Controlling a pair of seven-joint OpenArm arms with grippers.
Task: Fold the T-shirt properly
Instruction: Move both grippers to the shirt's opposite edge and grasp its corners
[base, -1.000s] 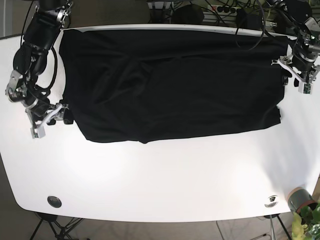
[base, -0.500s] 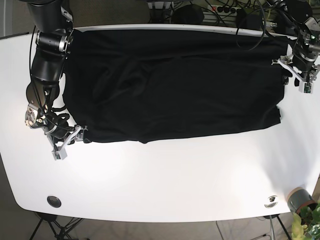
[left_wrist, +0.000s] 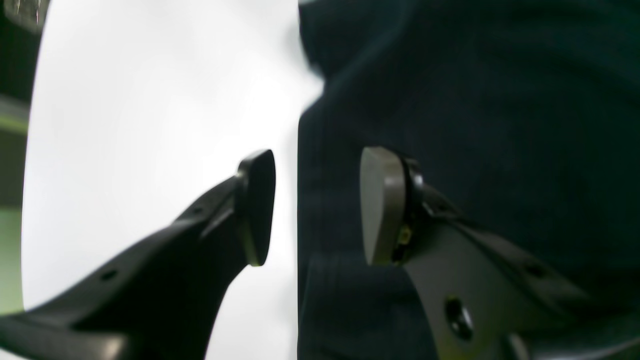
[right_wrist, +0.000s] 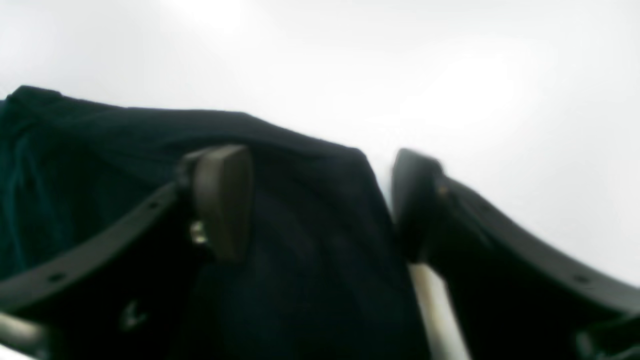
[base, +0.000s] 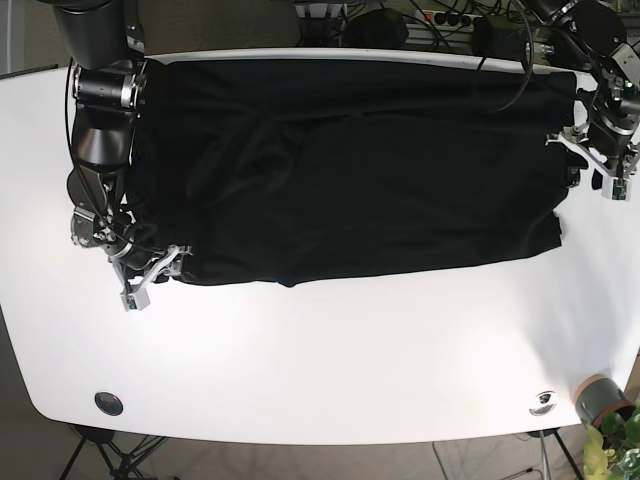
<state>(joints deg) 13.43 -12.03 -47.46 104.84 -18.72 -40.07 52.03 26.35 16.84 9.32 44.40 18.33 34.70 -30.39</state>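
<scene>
Shirt (base: 350, 165) lies spread across the far half of the table (base: 330, 360), no fold made yet. My jaws on both arms are spread, each straddling a shirt edge, left and right; grasping remains.

One T-shirt (base: 350, 165), two hands (base: 152, 276) (base: 596, 165)

Arms: black jointed housings with silver rings, black cables looping.
Left pincer (left_wrist: 317, 207): one black finger, one grey, oval pads.
Right pincer (right_wrist: 320, 202): dark curved fingers with small holes.
</scene>
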